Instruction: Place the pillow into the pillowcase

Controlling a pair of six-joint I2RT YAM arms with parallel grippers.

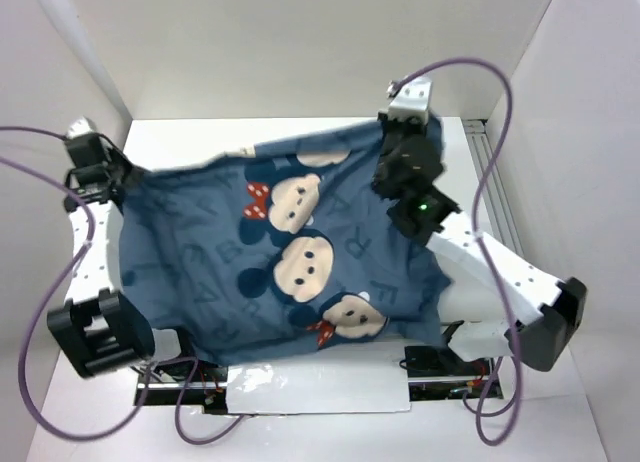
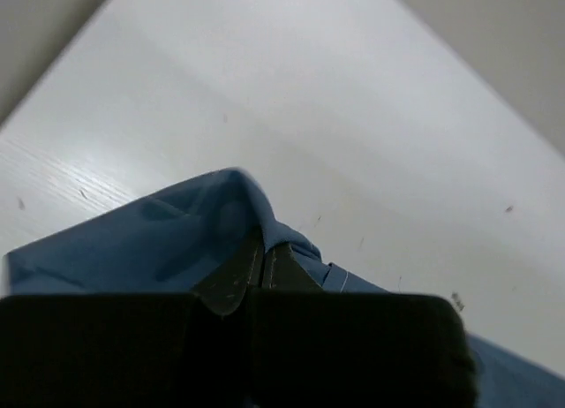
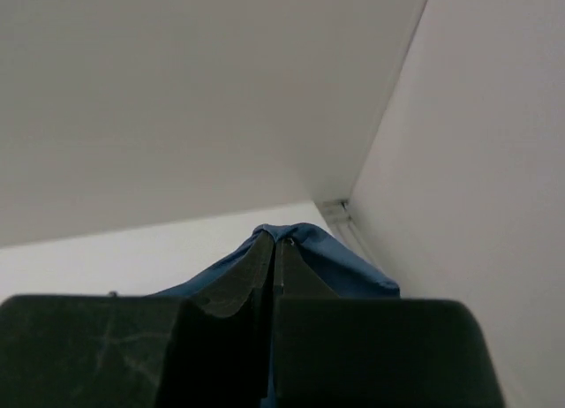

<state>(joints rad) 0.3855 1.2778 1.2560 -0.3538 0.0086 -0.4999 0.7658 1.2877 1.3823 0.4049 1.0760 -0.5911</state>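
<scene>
1. White, smooth panels (image 1: 300,42) wall in a matte white worktop (image 1: 190,137) on the far, left and right sides; faint specks dot the worktop in the left wrist view.
2. The pillowcase (image 1: 290,252) is spread wide over most of the worktop. It is soft blue cloth with a rumpled, uneven outline, printed with darker blue letters and round cream cartoon mouse faces with red bows.
3. Its far edge is stretched between the two arms and sags slightly in the middle; the near edge droops in loose folds towards the arm bases.
4. The left end effector (image 1: 125,179) is clenched on the far-left corner of the case; its wrist view shows dark fingers pressed together with a peak of blue cloth (image 2: 177,240) pinched between them.
5. The right end effector (image 1: 390,127) is likewise clamped on the far-right corner, where the fabric (image 3: 331,262) rises to a small tent between the closed fingers.
6. No pillow can be seen.
7. Thin purple cables (image 1: 40,282) loop around both arms.
</scene>
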